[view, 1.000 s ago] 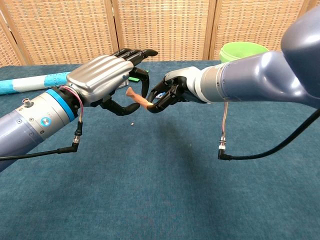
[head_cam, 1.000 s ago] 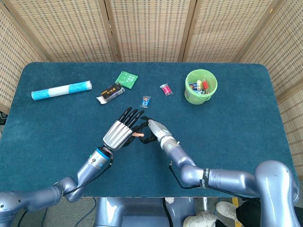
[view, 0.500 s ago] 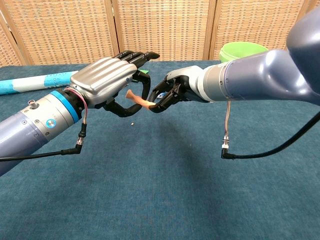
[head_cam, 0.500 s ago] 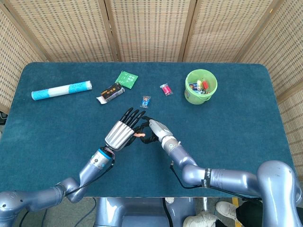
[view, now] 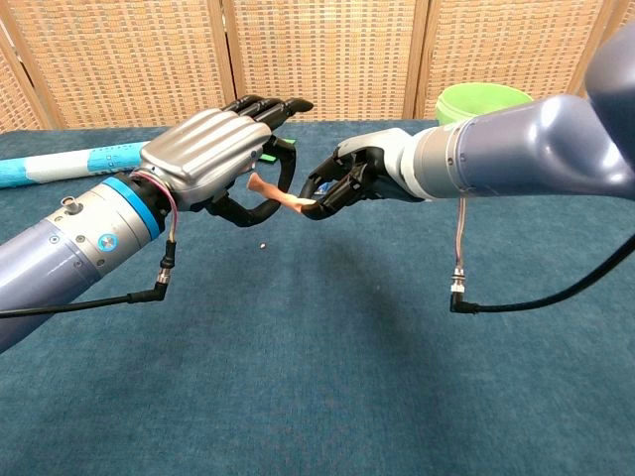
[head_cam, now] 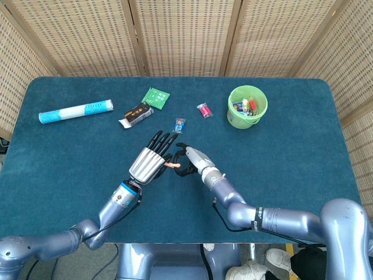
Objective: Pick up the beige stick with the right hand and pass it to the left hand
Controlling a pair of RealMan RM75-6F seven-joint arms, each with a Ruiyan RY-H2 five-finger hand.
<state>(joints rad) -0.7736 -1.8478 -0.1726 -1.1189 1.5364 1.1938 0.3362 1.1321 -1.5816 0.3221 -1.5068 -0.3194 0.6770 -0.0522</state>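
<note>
Pinched at its right end by the right hand (view: 342, 181), the beige stick (view: 281, 197) is held above the table (view: 327, 357); its left end is enclosed by the left hand (view: 213, 154), whose curled fingers (view: 248, 210) are not clearly grasping it.

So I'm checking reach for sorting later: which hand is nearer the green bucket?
Right. The right hand, holding the beige stick, sits below and left of the green bucket; the left hand lies further left, beyond the stick.
</note>
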